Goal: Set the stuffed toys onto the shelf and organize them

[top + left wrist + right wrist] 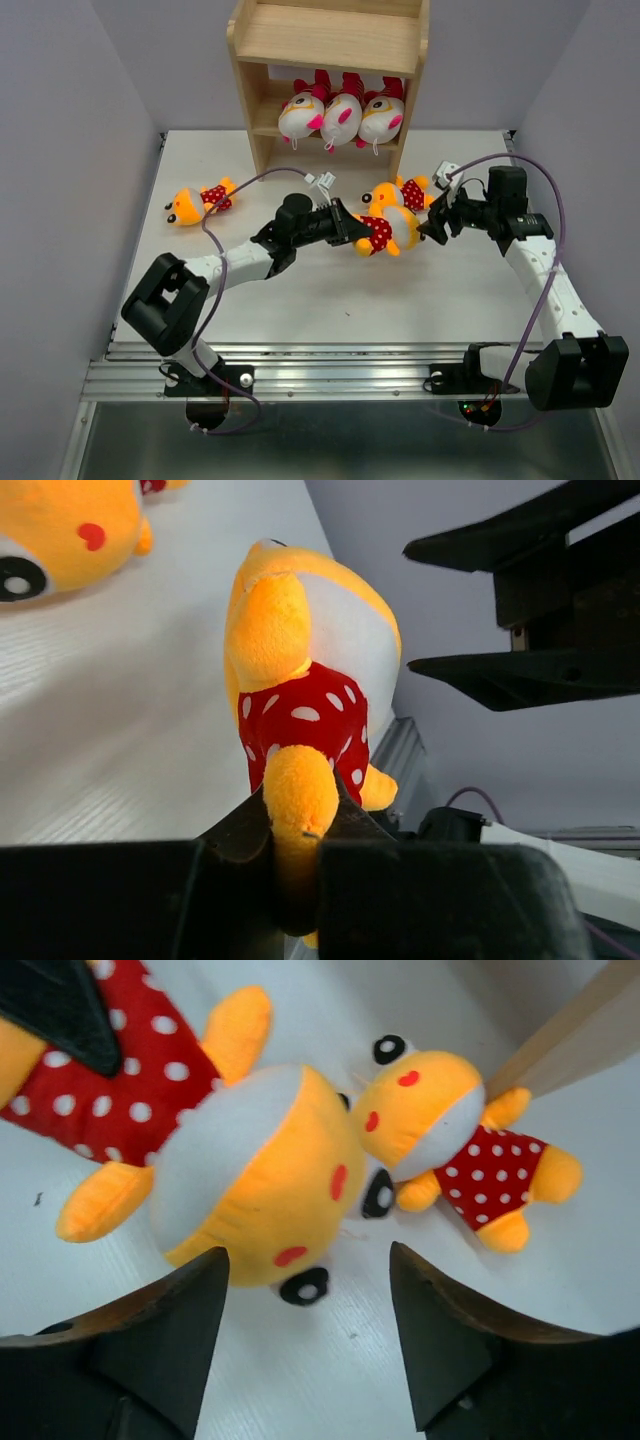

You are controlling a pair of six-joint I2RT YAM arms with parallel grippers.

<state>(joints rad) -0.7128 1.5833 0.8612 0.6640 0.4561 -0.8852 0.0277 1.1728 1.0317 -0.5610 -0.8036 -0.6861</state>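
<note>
We hold the yellow-orange plush toy in a red white-dotted shirt [395, 230] by one leg in the closed left claw [350, 228], right of the worktop's [330, 300] middle, its head pointing at the open, empty right claw [432, 225], with the light wooden shelf [330, 40] beyond at the far edge.

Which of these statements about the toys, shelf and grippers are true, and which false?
1. Three white-headed toys lie on one tier of the shelf. True.
2. The left gripper is open and empty. False: the left gripper is shut on a leg of the held yellow toy.
3. The right gripper has its jaws open near that toy's head. True.
4. Every yellow toy is on the shelf. False: a second yellow toy lies at the left of the table, and a third yellow toy lies by the right gripper.
</note>
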